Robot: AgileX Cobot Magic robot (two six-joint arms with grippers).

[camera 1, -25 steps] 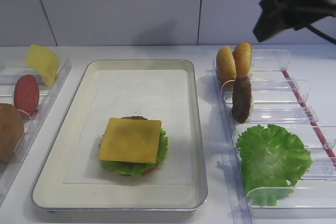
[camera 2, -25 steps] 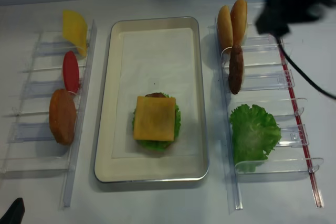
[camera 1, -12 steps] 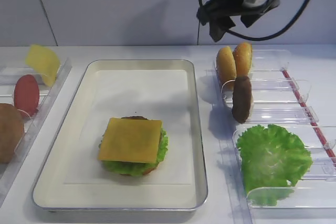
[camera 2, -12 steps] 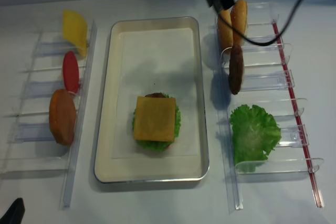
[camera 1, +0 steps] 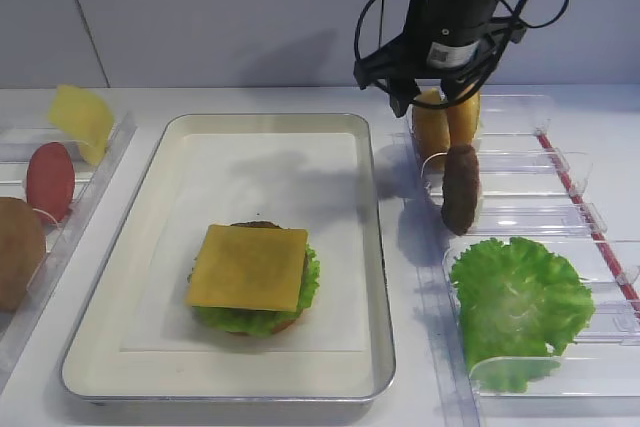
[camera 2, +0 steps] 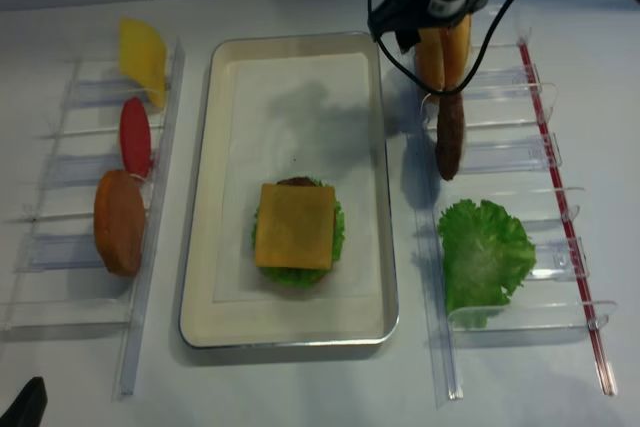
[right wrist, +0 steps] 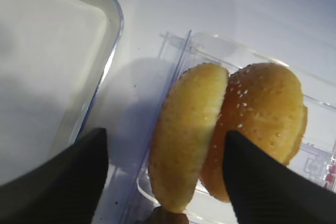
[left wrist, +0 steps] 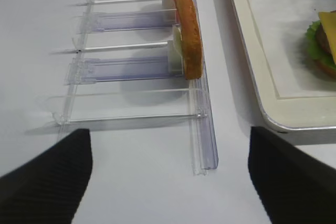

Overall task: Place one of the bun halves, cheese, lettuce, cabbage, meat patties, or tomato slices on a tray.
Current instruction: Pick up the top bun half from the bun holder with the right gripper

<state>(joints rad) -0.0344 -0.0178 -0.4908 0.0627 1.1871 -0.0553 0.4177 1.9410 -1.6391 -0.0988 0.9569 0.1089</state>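
White tabletop, pale wall behind. Centre stage sits the silver tray (camera 1: 370, 247) with a paper liner, already carrying a stack topped by a yellow cheese (camera 1: 248, 267) square over lettuce (camera 1: 250, 319). Clear racks (camera 1: 520, 162) flank it on both sides.

My right gripper (right wrist: 163, 174) hangs directly over the two bun halves (right wrist: 191, 129) standing on edge at the far end of the right rack. Its jaws are spread wide, one dark finger (right wrist: 58, 182) outside the near bun toward the tray, the other above the seeded bun; neither touches yet. The buns' flat faces run parallel to my fingers, so a straight drop should straddle only the near one. My right arm is plainly the nearer one.

Only the wrist view shows that gap; overhead, my arm hides the buns' tops. My left gripper (left wrist: 168, 177) is parked beside the left rack (left wrist: 136, 66), jaws apart, holding nothing.
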